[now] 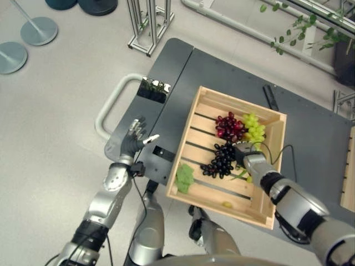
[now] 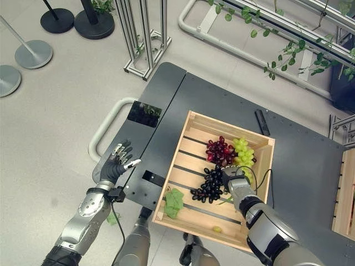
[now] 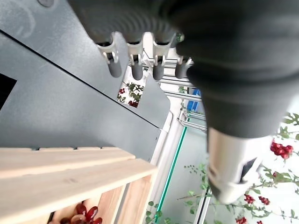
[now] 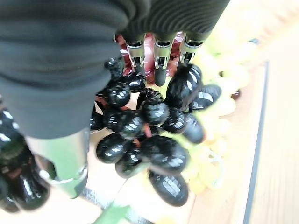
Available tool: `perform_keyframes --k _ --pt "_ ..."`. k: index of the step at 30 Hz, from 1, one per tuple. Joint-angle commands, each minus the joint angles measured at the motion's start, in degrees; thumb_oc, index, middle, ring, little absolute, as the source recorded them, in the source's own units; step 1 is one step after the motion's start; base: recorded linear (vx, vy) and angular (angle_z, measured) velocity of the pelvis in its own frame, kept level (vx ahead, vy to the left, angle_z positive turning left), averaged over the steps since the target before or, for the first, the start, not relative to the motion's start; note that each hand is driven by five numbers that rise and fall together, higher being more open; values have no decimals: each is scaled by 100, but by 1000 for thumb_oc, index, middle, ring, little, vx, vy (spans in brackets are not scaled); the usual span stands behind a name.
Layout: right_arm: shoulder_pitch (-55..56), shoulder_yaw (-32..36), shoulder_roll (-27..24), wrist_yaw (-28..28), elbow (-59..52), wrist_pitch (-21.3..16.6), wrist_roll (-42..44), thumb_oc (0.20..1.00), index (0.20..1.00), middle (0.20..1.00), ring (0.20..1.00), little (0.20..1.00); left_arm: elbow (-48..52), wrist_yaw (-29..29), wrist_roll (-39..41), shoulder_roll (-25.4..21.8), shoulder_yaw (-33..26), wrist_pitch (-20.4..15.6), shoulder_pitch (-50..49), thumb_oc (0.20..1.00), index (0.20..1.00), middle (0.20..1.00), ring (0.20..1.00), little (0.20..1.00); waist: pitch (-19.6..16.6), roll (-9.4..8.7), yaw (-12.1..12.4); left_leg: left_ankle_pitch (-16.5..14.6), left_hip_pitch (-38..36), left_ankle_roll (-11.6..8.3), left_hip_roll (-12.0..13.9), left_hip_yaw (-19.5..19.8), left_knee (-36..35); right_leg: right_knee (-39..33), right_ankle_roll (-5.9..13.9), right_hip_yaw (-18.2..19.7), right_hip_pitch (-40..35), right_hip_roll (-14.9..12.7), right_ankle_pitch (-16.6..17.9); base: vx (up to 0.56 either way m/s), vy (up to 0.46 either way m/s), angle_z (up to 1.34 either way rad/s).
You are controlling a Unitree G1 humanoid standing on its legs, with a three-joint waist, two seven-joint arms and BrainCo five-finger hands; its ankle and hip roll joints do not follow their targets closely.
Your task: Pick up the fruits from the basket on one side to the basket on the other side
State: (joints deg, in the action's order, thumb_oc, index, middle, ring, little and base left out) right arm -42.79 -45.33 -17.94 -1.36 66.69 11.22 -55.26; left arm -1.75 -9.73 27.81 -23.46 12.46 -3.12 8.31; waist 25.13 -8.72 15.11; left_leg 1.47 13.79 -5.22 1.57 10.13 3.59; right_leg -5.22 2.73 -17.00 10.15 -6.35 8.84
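Note:
A wooden crate (image 1: 191, 119) on the dark table (image 1: 316, 133) holds a bunch of black grapes (image 1: 221, 160), red grapes (image 1: 228, 126) and green grapes (image 1: 253, 128). My right hand (image 1: 245, 153) rests on the right end of the black grapes (image 4: 149, 126). Its fingers (image 4: 160, 65) reach over the bunch, and the thumb (image 4: 65, 158) stands apart on the other side, not closed round it. A green leaf (image 1: 184, 176) and a single loose green grape (image 1: 227, 204) lie near the crate's front. My left hand (image 1: 132, 139) hovers open by the table's left edge, holding nothing.
A second wooden crate (image 2: 345, 194) sits at the table's far right edge. A black bar (image 1: 270, 97) lies behind the first crate. A grey handle (image 1: 108, 105) sticks out from the table's left side. An aluminium frame (image 1: 147, 25) and round stand bases (image 1: 39, 30) stand on the floor.

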Motion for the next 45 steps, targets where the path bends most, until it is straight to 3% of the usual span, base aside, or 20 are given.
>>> perform_keyframes --k 1,4,5,6,10,13,14,17,20,30,37,45 --pt "-27 -307 169 -312 176 -66 -561 1000 1000 1000 1000 1000 340 -42 13 91 124 -340 163 1000 1000 1000 1000 1000 47 99 30 562 197 175 -122 334 -859 52 541 -75 -169 -291 -248 10 -32 5" --pt "86 -341 303 -400 179 -30 -651 1000 1000 1000 1000 1000 330 -64 32 121 115 -317 189 1000 1000 1000 1000 1000 71 67 48 571 216 165 -128 392 -859 61 531 -112 -189 -280 -276 8 -38 13" --pt "119 -338 337 -405 181 -15 -646 809 809 809 809 809 336 -76 37 124 106 -308 203 1000 1000 1000 1000 1000 84 62 57 579 224 162 -131 415 -859 66 526 -120 -189 -276 -282 6 -45 20" --pt "178 -284 369 -391 180 26 -588 200 200 200 200 200 337 -96 56 133 84 -302 204 1000 1000 1000 1000 1000 101 54 67 591 232 155 -130 437 -859 70 525 -143 -189 -274 -283 -1 -37 20" --pt "372 76 445 -104 91 171 -22 200 200 200 200 200 363 -207 110 175 -57 -292 186 1000 1000 1000 1000 1000 135 37 69 615 270 134 -116 483 -859 65 520 -195 -184 -267 -288 -8 -14 11" --pt "693 746 560 533 -177 200 1397 200 200 200 200 200 384 -338 157 204 -215 -288 107 1000 1000 1000 1000 1000 154 9 29 625 263 122 -83 474 -859 64 514 -181 -184 -248 -298 -9 1 4" --pt "876 1174 638 891 -254 160 2321 200 200 200 200 200 368 -415 193 222 -285 -302 90 1000 1000 1000 1000 1000 154 4 -11 600 235 118 -61 458 -859 71 510 -168 -193 -233 -323 0 0 0" --pt "1208 1661 687 1222 -516 -60 3413 200 200 200 200 200 376 -510 158 221 -399 -291 -7 1000 1000 1000 1000 1000 132 -9 -97 638 248 134 -51 421 -859 59 518 -139 -168 -232 -298 -9 24 0" --pt "1409 1793 665 1356 -852 -166 3825 200 200 200 200 200 377 -594 174 216 -458 -311 -124 1000 1000 1000 1000 1000 119 0 -144 635 234 131 -29 393 -859 59 517 -114 -158 -226 -298 -5 14 -3" --pt "1305 2000 150 1565 -2128 -479 4079 200 200 200 200 200 296 -579 -51 75 -413 -361 -256 1000 1000 1000 1000 1000 100 85 -234 643 248 133 -16 364 -859 53 523 -69 -116 -229 -276 0 1 0" --pt "1679 2701 -911 1497 -4579 -657 3747 200 200 200 200 200 187 -628 -396 -98 -649 -311 -258 1000 1000 1000 1000 1000 15 -82 -407 579 189 142 0 291 -859 74 535 13 -109 -233 -281 6 -7 -5" --pt "1780 3301 -1781 1027 -6173 -791 3606 200 200 200 200 200 271 -401 -796 -327 -813 -88 -330 1000 1000 1000 1000 1000 -64 -222 -495 525 131 148 13 238 -859 84 545 84 -113 -228 -291 5 -3 -4"
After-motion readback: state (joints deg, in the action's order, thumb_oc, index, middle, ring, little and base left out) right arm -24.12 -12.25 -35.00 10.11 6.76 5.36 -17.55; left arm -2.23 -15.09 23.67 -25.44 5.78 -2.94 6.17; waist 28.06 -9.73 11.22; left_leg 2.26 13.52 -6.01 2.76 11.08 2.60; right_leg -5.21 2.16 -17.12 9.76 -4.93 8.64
